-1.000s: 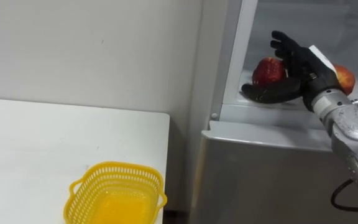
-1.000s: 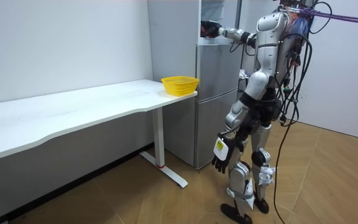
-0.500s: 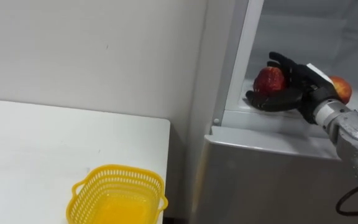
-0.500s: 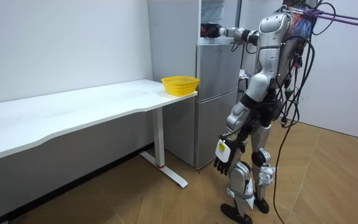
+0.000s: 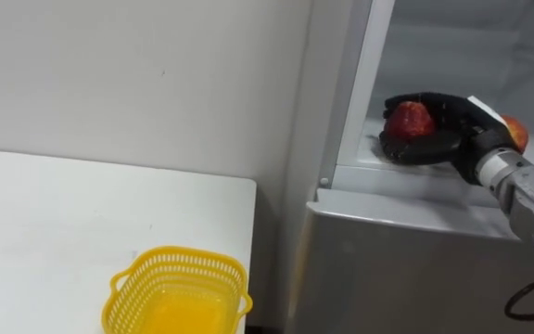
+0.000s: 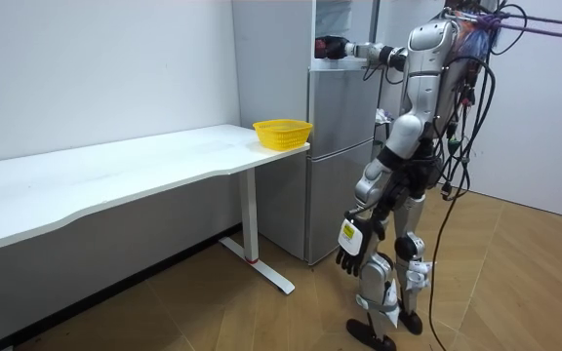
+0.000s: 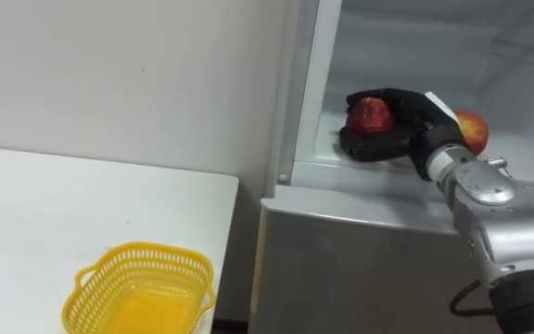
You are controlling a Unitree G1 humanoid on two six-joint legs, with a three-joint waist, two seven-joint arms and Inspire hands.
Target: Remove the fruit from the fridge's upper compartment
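Observation:
A red apple (image 5: 409, 120) (image 7: 370, 115) sits on the shelf of the open upper fridge (image 5: 415, 176). My right hand (image 5: 438, 125) (image 7: 399, 121) reaches into the compartment, its fingers over the top of this apple and its thumb curled under the front. A second red-orange apple (image 5: 515, 133) (image 7: 472, 130) lies on the shelf behind my right wrist. In the room view I stand in front of the grey fridge (image 6: 340, 156) with my right arm raised into it, and my left hand (image 6: 350, 244) hangs low by my thigh.
A yellow plastic basket (image 5: 176, 293) (image 7: 139, 288) (image 6: 282, 133) rests at the near right corner of the white table (image 5: 54, 232), which stands just left of the fridge. The fridge's door frame (image 5: 346, 93) borders the compartment on the left.
My right hand was open beside the red apple; its fingers have since come down and curled round it. The view has shifted a little.

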